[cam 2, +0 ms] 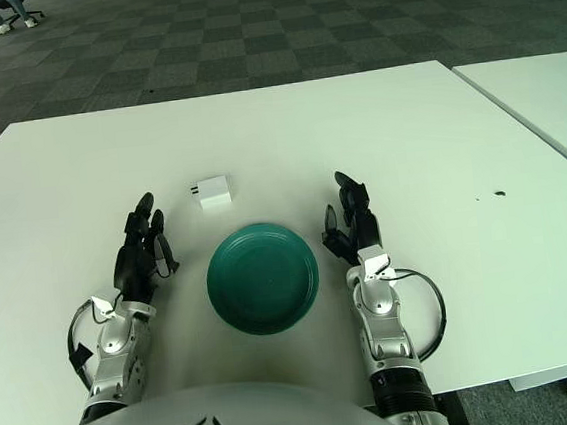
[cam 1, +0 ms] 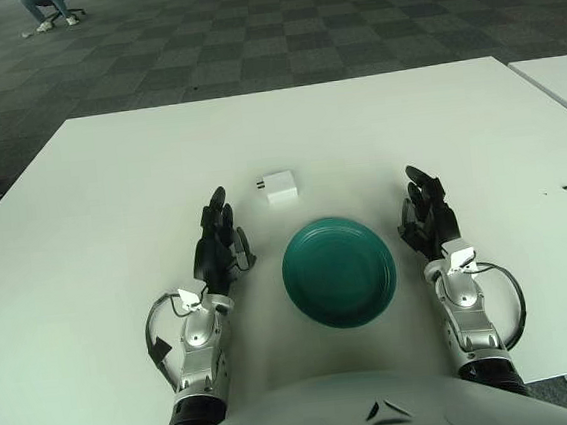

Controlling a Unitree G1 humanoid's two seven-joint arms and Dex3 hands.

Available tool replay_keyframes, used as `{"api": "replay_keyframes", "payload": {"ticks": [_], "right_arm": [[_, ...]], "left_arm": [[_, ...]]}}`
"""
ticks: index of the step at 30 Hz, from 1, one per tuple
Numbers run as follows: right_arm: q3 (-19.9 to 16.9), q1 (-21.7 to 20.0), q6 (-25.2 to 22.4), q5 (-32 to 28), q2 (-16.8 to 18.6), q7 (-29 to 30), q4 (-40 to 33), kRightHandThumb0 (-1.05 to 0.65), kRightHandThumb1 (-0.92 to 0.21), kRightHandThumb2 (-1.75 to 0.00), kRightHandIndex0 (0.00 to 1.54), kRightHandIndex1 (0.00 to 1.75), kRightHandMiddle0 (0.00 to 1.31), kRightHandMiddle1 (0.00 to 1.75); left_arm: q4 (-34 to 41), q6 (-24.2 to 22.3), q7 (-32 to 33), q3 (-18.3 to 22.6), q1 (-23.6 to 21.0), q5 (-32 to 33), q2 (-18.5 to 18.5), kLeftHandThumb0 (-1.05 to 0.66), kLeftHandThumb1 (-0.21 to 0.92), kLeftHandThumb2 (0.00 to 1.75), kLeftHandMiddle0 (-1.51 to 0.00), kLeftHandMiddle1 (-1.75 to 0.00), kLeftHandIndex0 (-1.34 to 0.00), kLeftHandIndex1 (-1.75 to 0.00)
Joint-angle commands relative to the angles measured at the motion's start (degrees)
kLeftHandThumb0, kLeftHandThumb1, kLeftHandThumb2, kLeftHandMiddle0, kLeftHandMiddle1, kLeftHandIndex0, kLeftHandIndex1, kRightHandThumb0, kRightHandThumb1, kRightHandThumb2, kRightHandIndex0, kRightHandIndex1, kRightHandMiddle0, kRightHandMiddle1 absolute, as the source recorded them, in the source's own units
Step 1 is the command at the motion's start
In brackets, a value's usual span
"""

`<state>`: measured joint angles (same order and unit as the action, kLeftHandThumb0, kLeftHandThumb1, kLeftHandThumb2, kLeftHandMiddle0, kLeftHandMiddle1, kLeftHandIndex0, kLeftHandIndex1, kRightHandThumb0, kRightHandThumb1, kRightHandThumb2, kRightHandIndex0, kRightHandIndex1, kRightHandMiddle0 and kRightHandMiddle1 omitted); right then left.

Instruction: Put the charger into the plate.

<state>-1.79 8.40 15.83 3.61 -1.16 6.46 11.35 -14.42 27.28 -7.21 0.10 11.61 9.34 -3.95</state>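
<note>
A: Here we are at the white bench (cam 1: 101, 190), and nothing has been picked up yet. The charger (cam 1: 279, 186), a small white block, lies flat on the bench just beyond the green plate (cam 1: 339, 271), a little to the plate's left side.

B: And the plate has nothing in it. So this looks like the opening step, the reach for the charger not yet begun.

A: Agreed. The left robot hand (cam 1: 218, 241) shows to the left of the plate, fingers stretched forward and loosely spread, gripping nothing. The right robot hand (cam 1: 429, 217) mirrors it on the plate's right side, fingers likewise extended and empty.

B: Which one takes it, do you think?

A: My call is the left. The charger sits closer to its fingertips, ahead and slightly inward, while the right would have to cross over the plate.

B: What does that move ask for?

A: Push forward and inward, come down over the block, and close the fingers across its sides. It's small and lies low, so the pinch needs to be neat. Then a short carry back towards the robot and a release over the plate's middle.
</note>
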Motion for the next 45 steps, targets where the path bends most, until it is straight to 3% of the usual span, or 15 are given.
{"api": "replay_keyframes", "payload": {"ticks": [1,5,12,17,21,25,31,32,38,45], "right_arm": [[0.1,3.2,-4.4,-0.1,0.3,-0.6,5.0,-0.73,-0.92,-0.83,0.16,0.0,0.0,0.58],[0.0,2.8,-4.4,-0.2,0.3,-0.6,5.3,-0.73,-0.92,-0.83,0.17,0.0,0.0,0.58],[0.1,2.0,-4.3,-0.2,0.5,-0.7,6.5,-0.74,-0.92,-0.83,0.17,0.0,0.0,0.58],[0.1,0.8,-4.4,-0.1,0.6,-0.6,7.8,-0.74,-0.92,-0.84,0.16,0.0,0.0,0.57],[0.1,0.2,-4.2,-0.1,0.8,-0.4,8.5,-0.74,-0.92,-0.83,0.16,0.0,0.0,0.57],[0.0,-0.4,-3.8,-0.6,1.2,-0.5,9.4,-0.73,-0.92,-0.82,0.16,0.0,0.0,0.58],[-0.3,-1.6,-3.0,-1.0,1.4,-0.8,12.1,-0.72,-0.92,-0.81,0.16,0.0,0.0,0.59],[-0.3,-1.8,-2.8,-0.9,1.4,-0.8,12.6,-0.72,-0.92,-0.81,0.16,0.0,0.0,0.59],[-0.2,-2.7,-1.8,-0.5,1.5,-0.2,14.6,-0.7,-0.92,-0.82,0.16,0.0,0.0,0.58],[-0.1,-3.1,-1.2,-0.2,1.9,0.5,15.7,-0.69,-0.92,-0.82,0.15,0.0,0.0,0.58]], "left_arm": [[-1.6,-3.1,0.2,0.2,3.0,0.7,-0.8,-0.83,0.92,0.98,-0.11,-0.01,0.0,-0.42],[1.2,-5.4,2.0,0.4,1.2,-0.8,-0.6,-0.83,0.92,0.98,-0.12,-0.01,0.0,-0.44],[0.6,-6.4,17.0,0.9,-11.1,-20.1,3.2,-0.85,0.92,0.98,-0.14,-0.01,0.0,-0.5],[-1.7,-6.1,24.1,-1.0,-15.8,-31.8,7.5,-0.9,0.92,0.97,-0.16,-0.02,0.0,-0.54],[-11.7,-7.8,29.9,-2.7,-25.0,-38.5,11.8,-1.0,0.92,0.9,-0.13,-0.01,0.0,-0.43],[-26.6,-10.2,33.0,-5.2,-37.0,-42.6,16.3,-1.04,0.92,0.79,-0.11,0.0,0.0,-0.31],[-37.8,-9.4,29.9,-10.6,-45.9,-46.1,19.7,-1.05,0.92,0.66,-0.06,0.0,0.0,-0.22],[-38.7,-9.0,28.9,-11.9,-46.7,-46.7,20.0,-1.05,0.92,0.58,-0.1,-0.01,-0.03,-0.26],[-41.9,-6.1,20.7,-18.8,-51.6,-49.3,21.8,-1.05,0.92,0.53,-0.04,0.0,0.0,-0.33],[-46.3,-3.6,16.6,-22.6,-54.9,-49.4,22.6,-1.05,0.92,0.4,-0.03,0.0,0.0,-0.48]]}}
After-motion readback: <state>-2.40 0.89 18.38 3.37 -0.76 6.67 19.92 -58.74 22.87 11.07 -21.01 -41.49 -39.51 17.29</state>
